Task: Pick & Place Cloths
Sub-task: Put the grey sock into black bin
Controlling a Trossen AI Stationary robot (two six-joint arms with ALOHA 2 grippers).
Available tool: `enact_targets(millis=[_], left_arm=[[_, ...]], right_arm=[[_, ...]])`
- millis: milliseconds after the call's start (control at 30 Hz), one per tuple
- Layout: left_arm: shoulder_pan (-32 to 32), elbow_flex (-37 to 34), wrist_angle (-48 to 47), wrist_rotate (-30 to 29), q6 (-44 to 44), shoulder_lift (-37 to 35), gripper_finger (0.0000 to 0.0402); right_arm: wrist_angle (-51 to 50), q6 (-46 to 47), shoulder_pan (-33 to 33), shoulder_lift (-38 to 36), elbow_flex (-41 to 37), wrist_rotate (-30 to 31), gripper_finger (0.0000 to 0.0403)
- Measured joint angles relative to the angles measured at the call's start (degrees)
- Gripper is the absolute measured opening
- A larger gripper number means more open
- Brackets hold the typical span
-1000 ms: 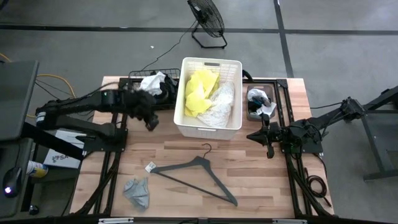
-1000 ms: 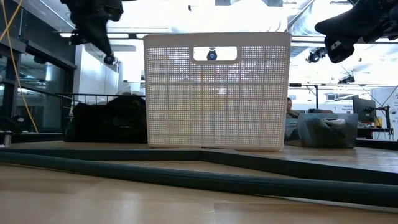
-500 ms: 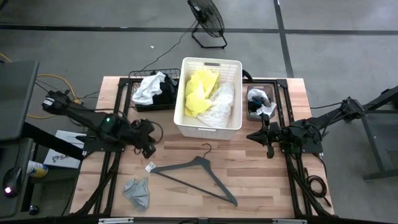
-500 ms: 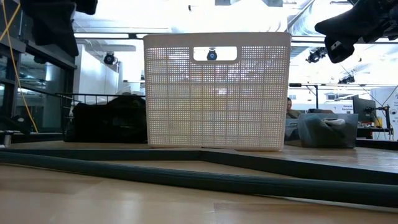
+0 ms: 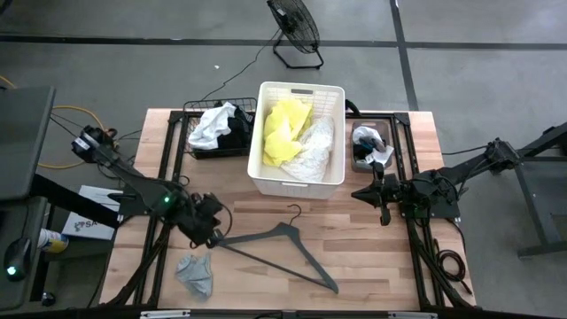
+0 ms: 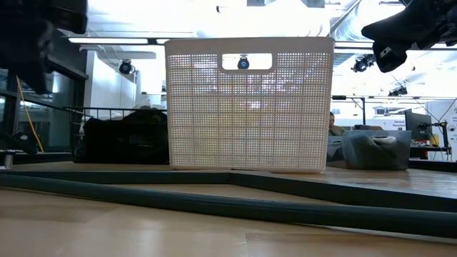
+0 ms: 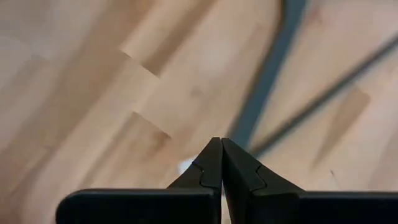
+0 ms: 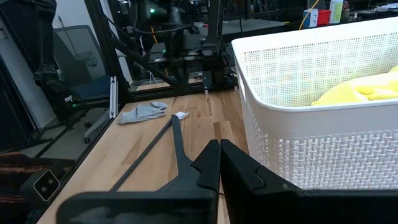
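A small grey cloth (image 5: pixel 195 273) lies crumpled on the wood near the table's near left edge; the right wrist view shows the same grey cloth (image 8: pixel 144 112). The white slatted basket (image 5: pixel 266 168) holds the neon yellow cloth (image 5: pixel 282 133) and the white lacy cloth (image 5: pixel 317 149). A black wire basket (image 5: pixel 188 133) holds white and black cloths (image 5: pixel 214 126). Small grey and white cloths (image 5: pixel 368 146) lie in a tray at far right. My left gripper (image 5: pixel 209 232), shut and empty (image 7: pixel 221 152), hovers by the hanger's left end, beyond the grey cloth. My right gripper (image 5: pixel 381 200) waits shut (image 8: pixel 219 149) right of the basket.
The dark grey hanger (image 5: pixel 276 241) lies slantwise across the table's middle, its hook toward the basket. A small white tag (image 5: pixel 213 237) lies by its left end. Bare wood shows near the right near corner. A fan (image 5: pixel 297 27) stands on the floor beyond the table.
My left gripper has swung from beside the wire basket toward the table's near edge and now stands by the hanger's left end, close to the grey cloth. The cloths, hanger and right arm have kept still.
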Motion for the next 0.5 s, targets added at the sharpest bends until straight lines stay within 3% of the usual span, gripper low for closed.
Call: enact_targets(millis=[500], left_arm=[[-13.67, 0.0, 10.92, 4.99, 1.44, 8.19, 0.0]], right_arm=[[0.01, 0.0, 0.0, 0.01, 0.0, 0.0, 0.0002]])
